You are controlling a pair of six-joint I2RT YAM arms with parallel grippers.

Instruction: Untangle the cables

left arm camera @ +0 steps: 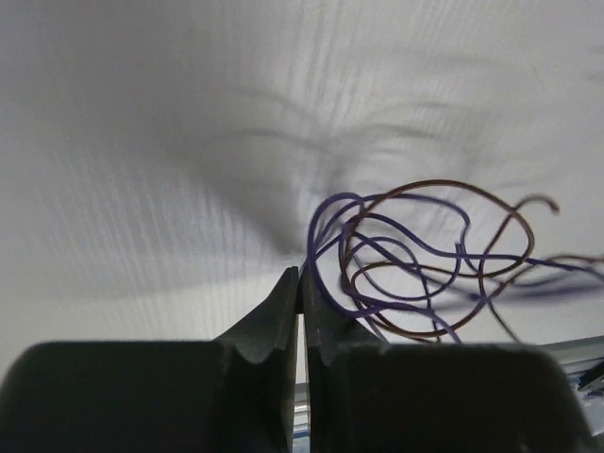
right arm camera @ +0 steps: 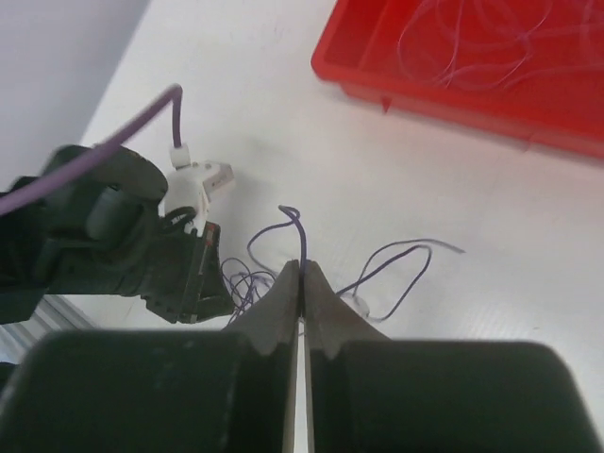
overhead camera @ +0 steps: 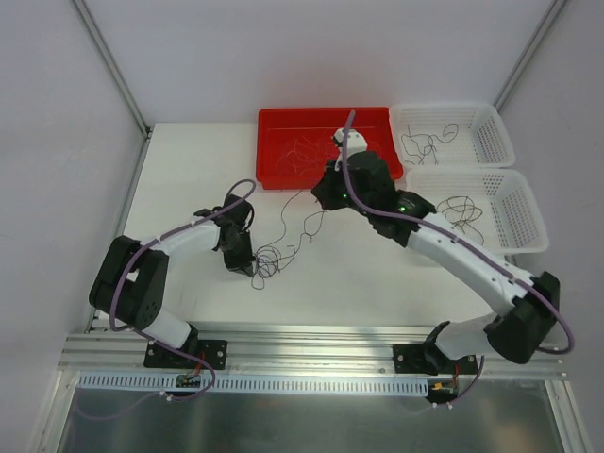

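Observation:
A small bunch of thin purple and reddish cables [overhead camera: 269, 257] lies on the white table between the arms, with strands running up right toward the right gripper. My left gripper [overhead camera: 242, 265] is shut on the bunch; in the left wrist view the purple and brown loops [left arm camera: 415, 269] spread right of the shut fingertips [left arm camera: 300, 276]. My right gripper [overhead camera: 319, 194] is shut on a purple strand [right arm camera: 297, 231] that rises from between its tips [right arm camera: 301, 266], held above the table. The left gripper [right arm camera: 184, 278] and the bunch [right arm camera: 243, 283] show in the right wrist view.
A red tray [overhead camera: 274, 142] with several loose cables stands at the back centre, also in the right wrist view [right arm camera: 472, 85]. Two white baskets [overhead camera: 491, 132] [overhead camera: 524, 212] at the right each hold dark cables. An aluminium rail [overhead camera: 311, 344] runs along the near edge.

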